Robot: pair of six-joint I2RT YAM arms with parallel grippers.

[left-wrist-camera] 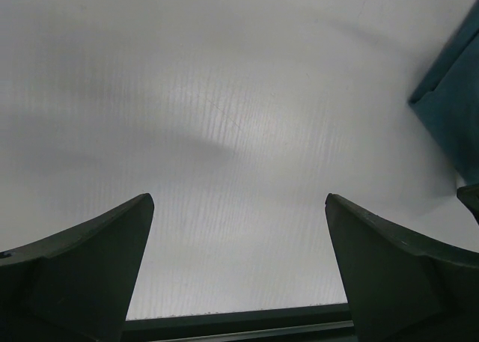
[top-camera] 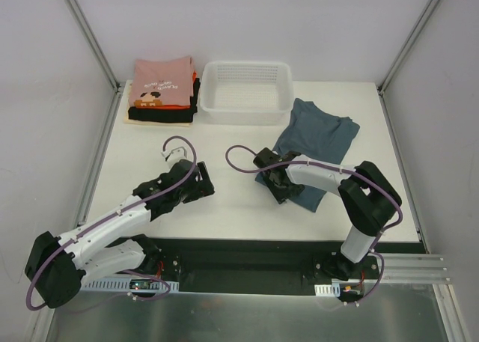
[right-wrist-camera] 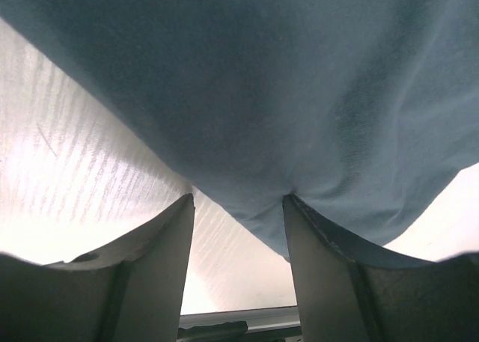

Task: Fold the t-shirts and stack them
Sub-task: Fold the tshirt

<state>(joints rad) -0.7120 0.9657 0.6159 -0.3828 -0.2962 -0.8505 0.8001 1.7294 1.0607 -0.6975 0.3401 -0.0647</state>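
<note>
Hem of the slate blue-grey t-shirt [top-camera: 318, 136] [right-wrist-camera: 299, 95] sits between the half-closed jaws of the right gripper [top-camera: 272, 179] [right-wrist-camera: 238, 203]; whether they clamp it I cannot tell. The shirt lies on the table [top-camera: 224, 132], right of the mesh basket [top-camera: 245, 93]. The left gripper [top-camera: 202, 183] [left-wrist-camera: 239, 200] stands wide apart above the table.
</note>
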